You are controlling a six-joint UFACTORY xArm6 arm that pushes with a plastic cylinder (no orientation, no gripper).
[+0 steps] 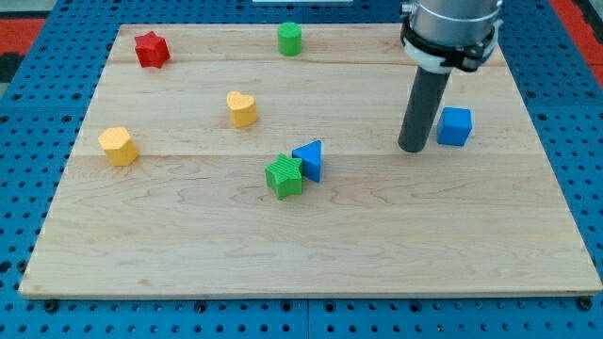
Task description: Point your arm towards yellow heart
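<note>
Well off toward the view's left of my tip (412, 148) sits the yellow heart-shaped block (241, 108) on the pale wooden board (311, 254), its lobes to the view's upper left, its point to the lower right. No pincer: just a bare rod. A blue cube (455, 125) stands just beside the tip, on the view's right.

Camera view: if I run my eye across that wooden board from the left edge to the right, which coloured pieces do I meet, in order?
yellow hexagon → red star → yellow heart → green star → blue triangle → my tip → blue cube. The green cylinder overlaps the green star's span, so I left it out.
</note>
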